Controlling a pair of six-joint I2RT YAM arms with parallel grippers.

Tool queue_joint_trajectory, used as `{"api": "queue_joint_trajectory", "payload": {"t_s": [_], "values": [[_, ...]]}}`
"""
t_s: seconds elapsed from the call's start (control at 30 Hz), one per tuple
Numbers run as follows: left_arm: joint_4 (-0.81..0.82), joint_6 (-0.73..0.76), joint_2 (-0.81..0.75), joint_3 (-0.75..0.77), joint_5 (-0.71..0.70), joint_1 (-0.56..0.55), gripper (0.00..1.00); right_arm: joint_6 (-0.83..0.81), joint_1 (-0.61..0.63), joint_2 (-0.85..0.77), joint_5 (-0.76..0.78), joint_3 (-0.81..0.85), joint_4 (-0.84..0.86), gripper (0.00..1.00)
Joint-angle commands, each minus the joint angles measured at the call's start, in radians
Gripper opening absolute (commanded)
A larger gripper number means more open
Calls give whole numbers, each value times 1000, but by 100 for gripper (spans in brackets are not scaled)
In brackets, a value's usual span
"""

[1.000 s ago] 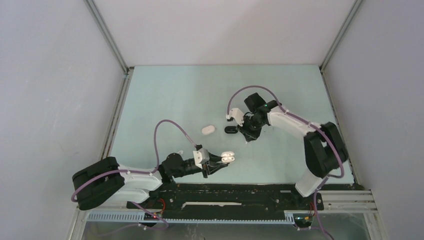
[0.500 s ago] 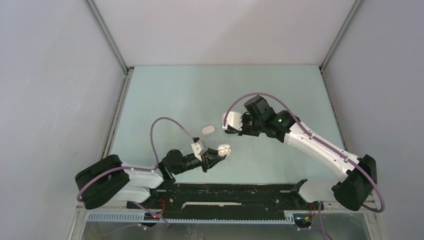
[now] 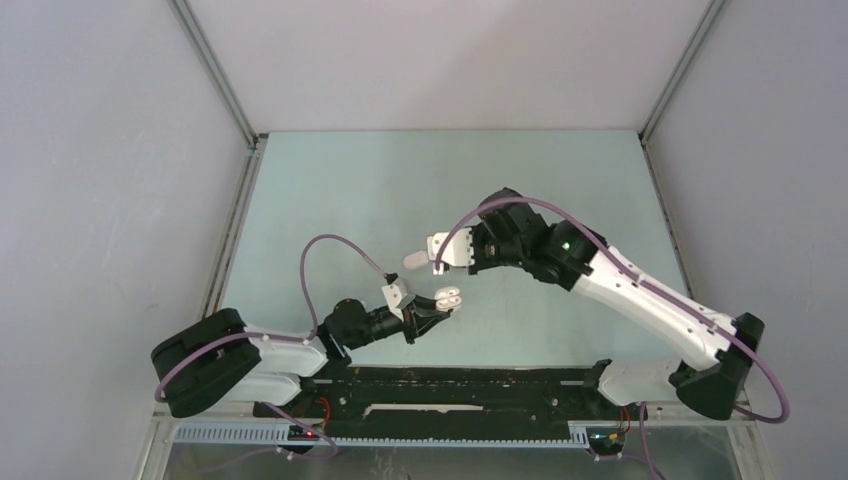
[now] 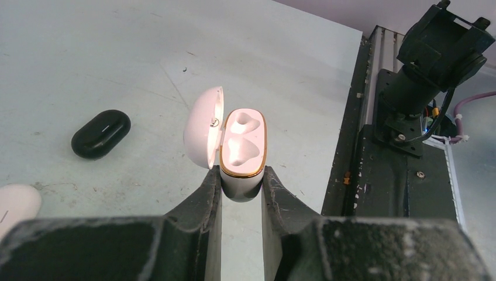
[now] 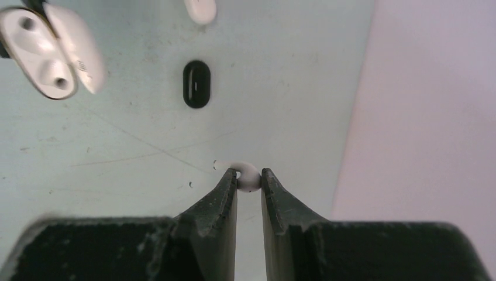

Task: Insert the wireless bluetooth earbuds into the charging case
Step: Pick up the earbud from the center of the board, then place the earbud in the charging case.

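Note:
My left gripper (image 4: 241, 175) is shut on the base of an open white charging case (image 4: 243, 146) with a gold rim, held above the table. Its lid (image 4: 203, 136) is tipped to the left and both wells show empty. In the top view this case (image 3: 449, 297) hangs near the table's front middle. My right gripper (image 5: 249, 175) is shut on one small glossy white earbud (image 5: 248, 180) at its fingertips, held over the table. From the right wrist view the open case (image 5: 44, 58) sits at the upper left, apart from the earbud.
A closed black case (image 4: 100, 133) lies on the table left of the open one, also visible as the black case (image 5: 196, 84). A closed white case (image 3: 413, 259) lies beside it. The black base rail (image 4: 403, 175) and grey walls (image 5: 433, 117) border the table.
The right arm has risen with the earbud, ending just behind the open case. The left gripper shifted slightly toward the back with the case, then held still.

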Motion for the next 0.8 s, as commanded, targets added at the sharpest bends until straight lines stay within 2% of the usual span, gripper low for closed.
{"api": "queue_joint_trajectory", "payload": {"t_s": [0.0,0.13,0.23,0.37,0.77], "values": [[70,-16,-30,18,-6,6,0,-42,74,-136,8,-55,80,0],[71,-27,-60,7,-8,7,0,-75,131,-272,-2,-233,245,0],[72,-34,-79,1,-6,7,0,-116,177,-364,12,-385,429,0],[72,-34,-102,-7,-3,7,0,-164,228,-427,30,-529,641,0],[71,-39,-115,-9,4,6,0,-126,310,-377,12,-545,706,0]]}}
